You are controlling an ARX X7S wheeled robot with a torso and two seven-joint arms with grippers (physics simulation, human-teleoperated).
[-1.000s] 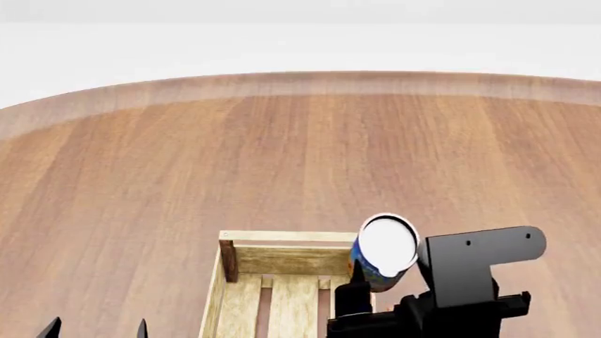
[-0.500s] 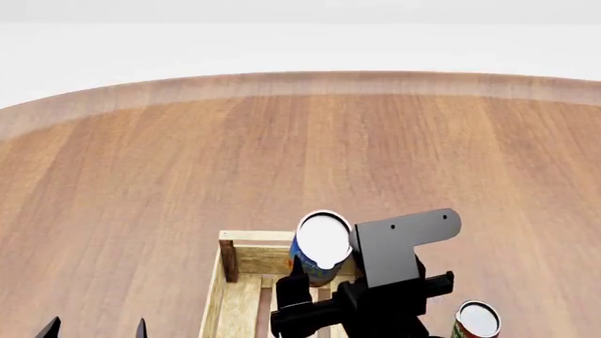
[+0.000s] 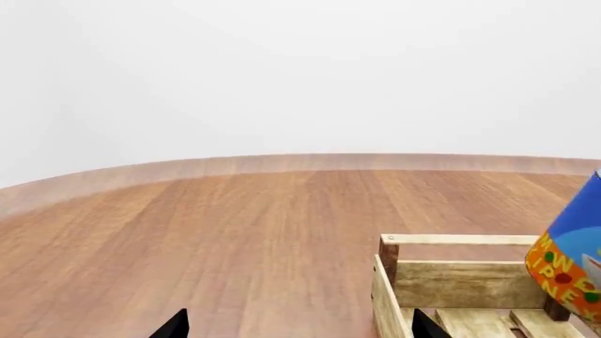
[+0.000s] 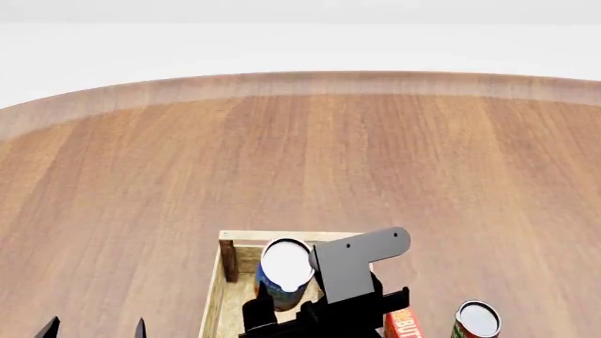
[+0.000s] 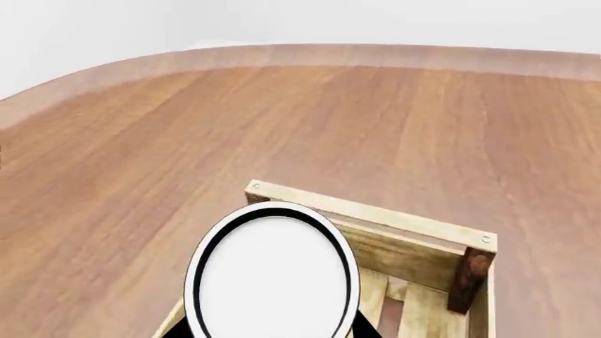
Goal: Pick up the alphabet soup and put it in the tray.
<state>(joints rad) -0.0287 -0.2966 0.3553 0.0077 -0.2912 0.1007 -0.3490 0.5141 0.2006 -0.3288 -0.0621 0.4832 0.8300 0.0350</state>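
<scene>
The alphabet soup (image 4: 284, 271), a blue and yellow can with a pale lid, is held in my right gripper (image 4: 286, 303) above the far end of the tray (image 4: 230, 243). In the right wrist view its white lid (image 5: 272, 274) fills the lower middle, with the tray's end wall (image 5: 413, 236) behind it. The can's blue and orange side shows at the edge of the left wrist view (image 3: 573, 257), over the tray (image 3: 451, 282). My left gripper (image 4: 94, 329) is open and empty, low to the left of the tray; its fingertips (image 3: 174, 325) stand wide apart.
A red-and-green can with a pale lid (image 4: 477, 320) and a red box (image 4: 402, 324) stand to the right of the tray. The round wooden table (image 4: 300, 155) stretches far ahead to its curved rim.
My right gripper has carried the alphabet soup leftward and lower, from beside the tray's right corner to over its far end. The red-and-green can came into view. The left gripper has not moved.
</scene>
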